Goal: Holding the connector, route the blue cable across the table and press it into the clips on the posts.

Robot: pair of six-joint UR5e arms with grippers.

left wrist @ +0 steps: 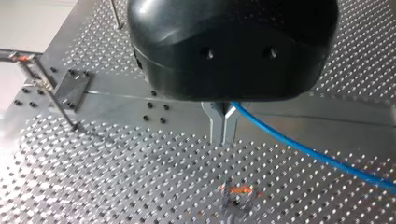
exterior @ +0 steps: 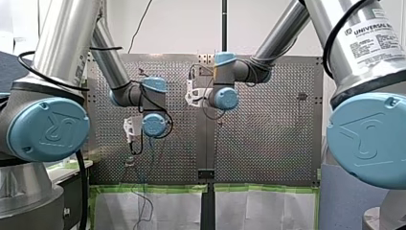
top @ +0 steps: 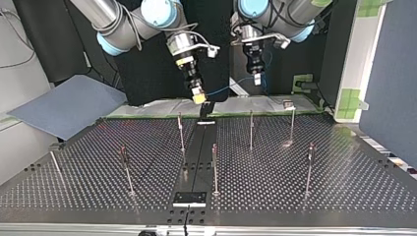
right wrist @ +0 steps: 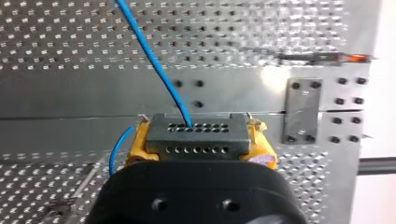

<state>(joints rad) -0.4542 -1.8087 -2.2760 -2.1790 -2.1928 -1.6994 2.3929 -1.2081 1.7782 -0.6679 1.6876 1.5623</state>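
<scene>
R gripper clamped on connector – L gripper pinched on blue cable, both over perforated table

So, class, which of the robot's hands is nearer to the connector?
Right. My right hand grips the connector between its yellow pads; my left hand is apart from it, pinching the blue cable further along.

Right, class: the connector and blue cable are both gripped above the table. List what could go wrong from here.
1. The blue cable runs through my left arm's fingers; it may slip out in transit.
2. A hard pull could tug it from the connector held by my right arm's fingers.
3. The thin posts may snag it.
</scene>
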